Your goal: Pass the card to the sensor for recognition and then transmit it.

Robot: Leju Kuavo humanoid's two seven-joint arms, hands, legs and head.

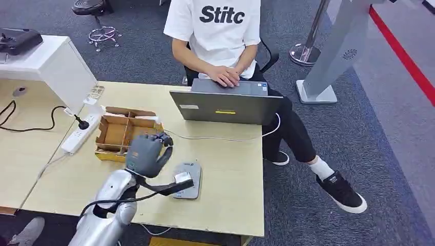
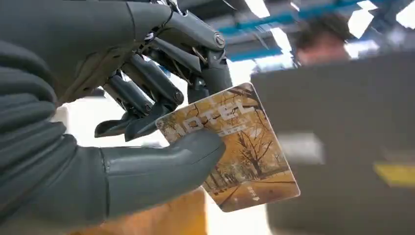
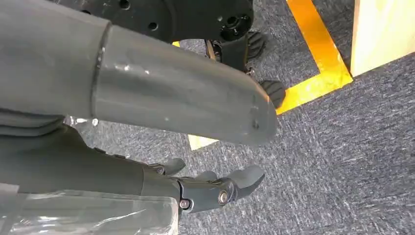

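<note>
The left hand (image 1: 145, 155) is raised above the tabletop (image 1: 225, 174), between the cardboard box (image 1: 123, 134) and the grey sensor (image 1: 188, 179). In the left wrist view it grasps the card (image 2: 240, 147): the thick thumb presses on one face and the dark fingers (image 2: 147, 88) support the other, near one corner. Most of the card sticks out free beyond the fingers, and I think this is on purpose, so that the flat printed part can come close to the sensor without the hand being in the way.

The sensor lies flat on the tabletop just beside the hand, on the side toward the robot's right. The card is not yet over it, so the recognition step seems still to come.

A person sits behind the laptop (image 1: 225, 105) at the far edge of the tabletop, probably the one who will receive the card afterwards.

The right hand (image 3: 215, 188) hangs low above the carpet floor (image 3: 342, 161), holding nothing, its fingers loosely apart. It seems kept out of the work.
</note>
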